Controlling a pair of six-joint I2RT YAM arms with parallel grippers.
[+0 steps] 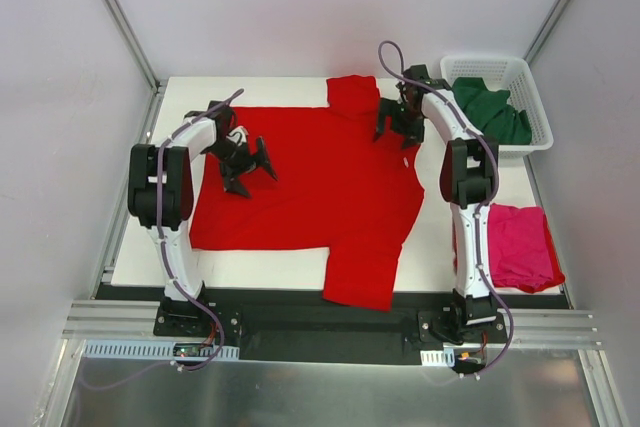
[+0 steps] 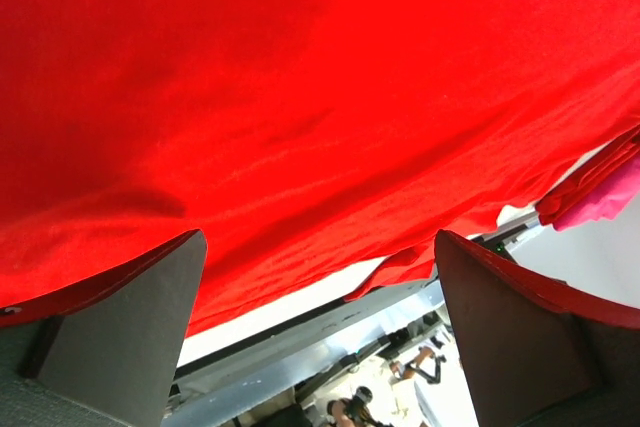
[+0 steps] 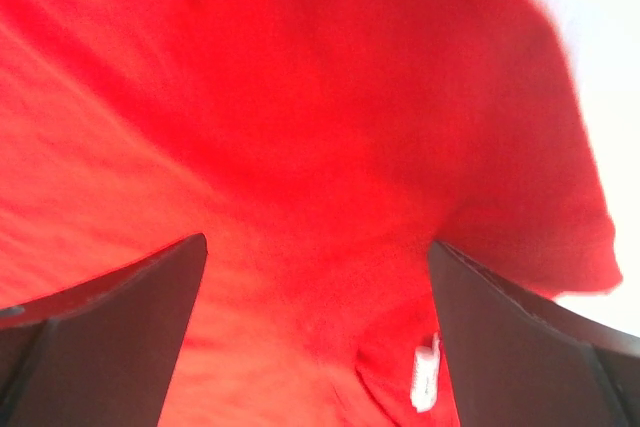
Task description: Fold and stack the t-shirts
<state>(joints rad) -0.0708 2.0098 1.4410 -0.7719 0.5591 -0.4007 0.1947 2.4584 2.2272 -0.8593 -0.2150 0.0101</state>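
Red shirt [image 1: 320, 187] lies spread flat on the table [image 1: 250, 265], hem to the left and collar to the right. One sleeve points at the far edge and the other hangs over the near edge.

Left gripper [image 1: 250, 172] sits over the shirt's left half, jaws wide apart, holding nothing. Right gripper [image 1: 393, 134] sits over the far shoulder, jaws also spread and empty. Whether either fingertip touches cloth is hard to say from above.

Green shirt [image 1: 490, 109] is bunched in the basket [image 1: 540, 135] at the far right. Pink shirt [image 1: 520, 245] is folded at the near right.

The right wrist view shows a small white tag [image 3: 426, 375] at the collar, its print too small to read. The left wrist view catches a pink corner past the red cloth.
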